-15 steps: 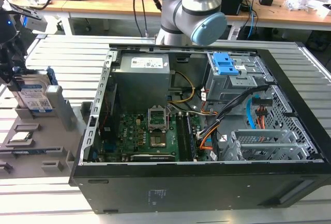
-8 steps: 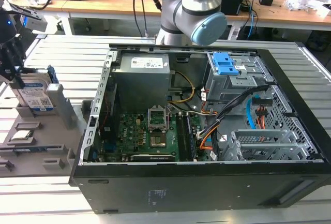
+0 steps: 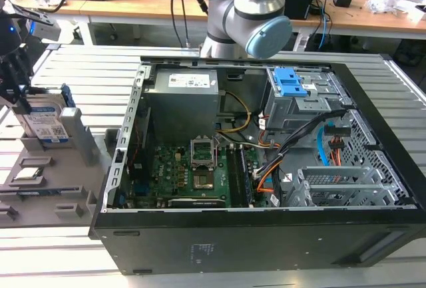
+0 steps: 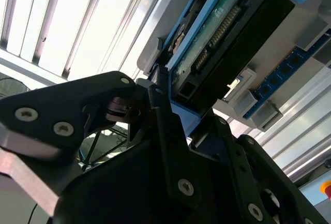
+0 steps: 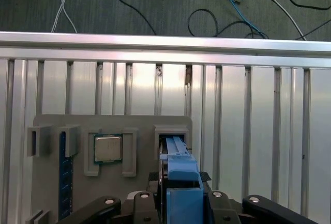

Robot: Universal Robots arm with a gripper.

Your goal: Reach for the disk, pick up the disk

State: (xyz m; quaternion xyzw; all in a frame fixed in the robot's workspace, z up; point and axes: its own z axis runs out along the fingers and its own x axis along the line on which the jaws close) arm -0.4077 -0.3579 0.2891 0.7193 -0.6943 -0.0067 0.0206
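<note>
Unable to tell the state of the jaws, whether clamped or standing clear. Found the gripper (image 4: 189, 113) right at the upper end of the disk (image 3: 45, 125), its black body close over that end in both wrist views. Noted the disk standing on edge in a slot of the grey holder (image 5: 139, 125), at the exterior view's left, outside the open computer case (image 3: 266, 248) and not visibly lifted out of the slot. Observed a blue bracket (image 5: 182, 182) along the disk's narrow edge, a green circuit board (image 4: 207, 43) with a bare connector on one broad face, and a white-and-blue label (image 3: 48, 130) on the face turned to the exterior view. Judged rigid, dense for its bulk and sensitive to shock; metal shell unlikely to flex, smooth faces likely to slip under a light squeeze. Recommend a hold across the two broad faces near the upper end, centred on the width and square to the slot, to avoid binding on the holder's walls. Advise against pressure on the board's components or connector pins, and against trusting the plastic bracket alone with the load. Recorded also a processor chip (image 5: 107, 148) in its own pocket of the holder, near the disk's slot. Found the holder resting on the slatted metal bench (image 3: 86, 68), just beside the case.
</note>
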